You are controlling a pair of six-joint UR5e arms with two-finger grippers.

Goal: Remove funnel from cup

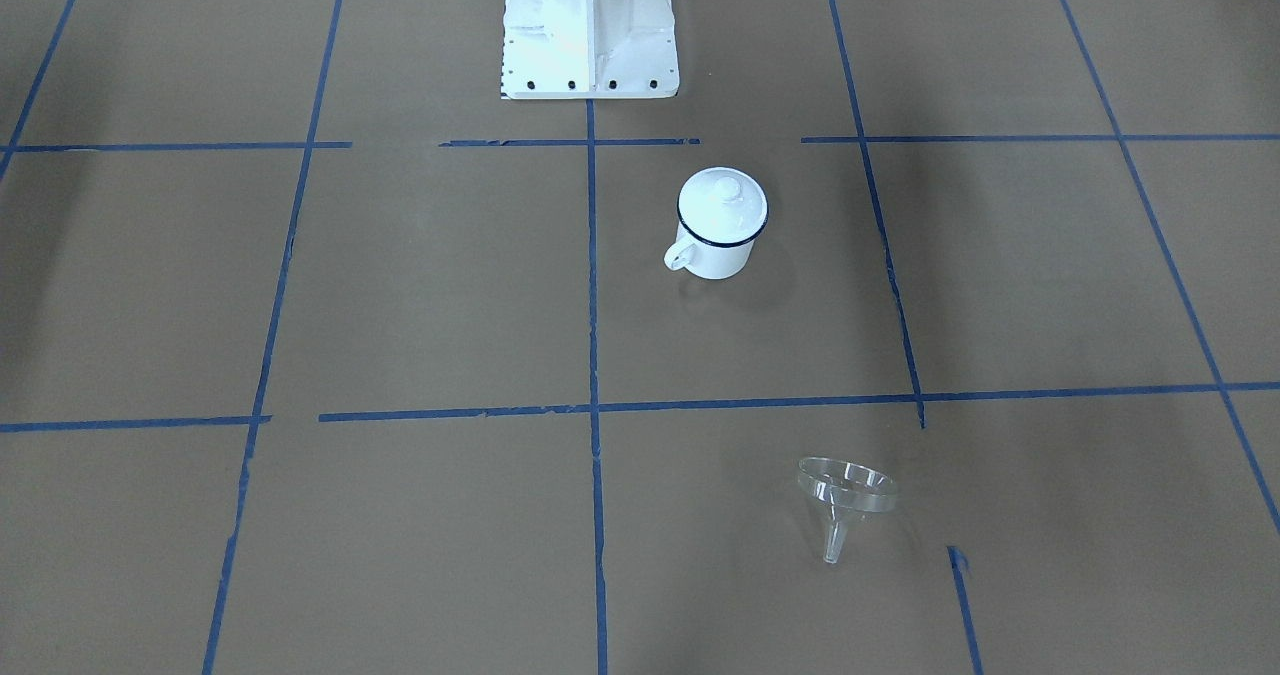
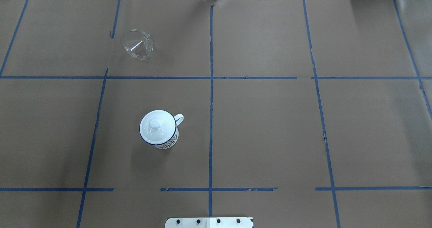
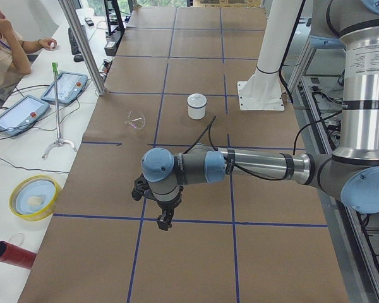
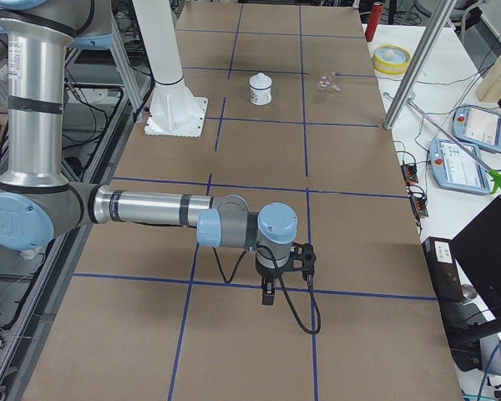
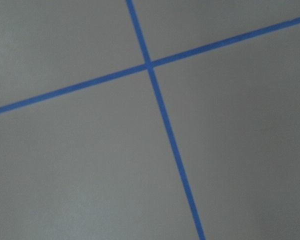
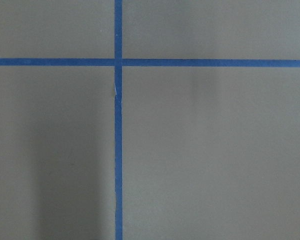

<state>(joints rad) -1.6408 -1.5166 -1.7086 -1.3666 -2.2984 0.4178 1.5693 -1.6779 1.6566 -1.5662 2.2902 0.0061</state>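
My left gripper [image 3: 163,225] & right gripper [image 4: 268,300]: both fully open; funnel [image 2: 137,45] lies nr far table [image 2: 270,136] edge, well apart from cup [image 2: 158,130].

White domed lid [image 2: 156,126], blue tape grid [image 2: 211,86] on brown table [image 2: 270,136], yellow bowl [image 3: 33,197]

We see a table [image 2: 270,126] covered with brown paper and divided into a grid by blue tape [image 2: 210,103]. Along one long side stands a white bench [image 3: 25,164] with two pendants [image 3: 66,87], a yellow bowl [image 3: 33,197], a red tube [image 3: 9,254] and cables, and an operator [image 3: 3,50] sits there. The light is even and leaves only soft shadows on the paper.
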